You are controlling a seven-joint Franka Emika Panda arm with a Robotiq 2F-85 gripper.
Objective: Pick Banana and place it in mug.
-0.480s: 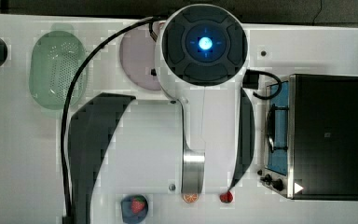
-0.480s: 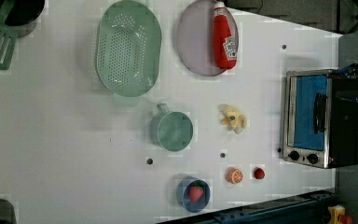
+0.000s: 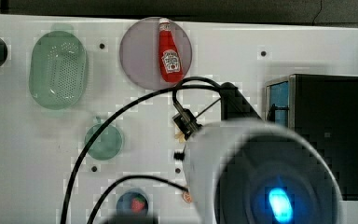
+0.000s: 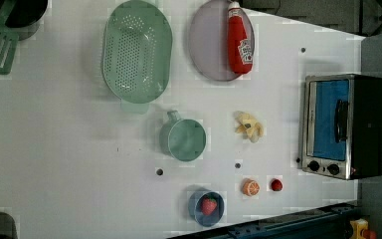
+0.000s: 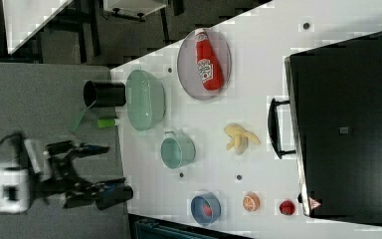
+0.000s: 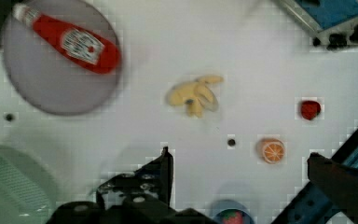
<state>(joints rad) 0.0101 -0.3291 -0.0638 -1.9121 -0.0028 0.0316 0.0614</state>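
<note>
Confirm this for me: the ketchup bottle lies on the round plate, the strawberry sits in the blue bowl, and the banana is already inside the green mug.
Not quite. The left view shows the banana lying on the table beside the green mug, apart from it. The ketchup bottle on the round plate and the strawberry in the blue bowl are right.
</note>
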